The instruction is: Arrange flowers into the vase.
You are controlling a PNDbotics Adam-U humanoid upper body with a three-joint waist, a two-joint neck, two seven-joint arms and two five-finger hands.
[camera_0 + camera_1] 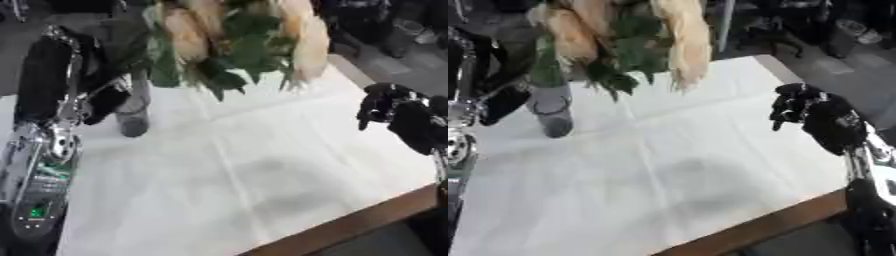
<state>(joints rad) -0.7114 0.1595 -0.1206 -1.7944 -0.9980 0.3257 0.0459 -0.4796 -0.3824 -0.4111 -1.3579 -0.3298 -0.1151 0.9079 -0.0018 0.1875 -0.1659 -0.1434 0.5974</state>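
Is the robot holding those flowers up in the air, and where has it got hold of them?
Its left hand seems to grip the grey stems below the pale peach flowers with green leaves; the fingers are blurred. The right hand holds nothing.

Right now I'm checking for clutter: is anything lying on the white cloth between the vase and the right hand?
No, the white cloth lies bare between the vase and the right hand.

white cloth covers table | wooden table edge bare
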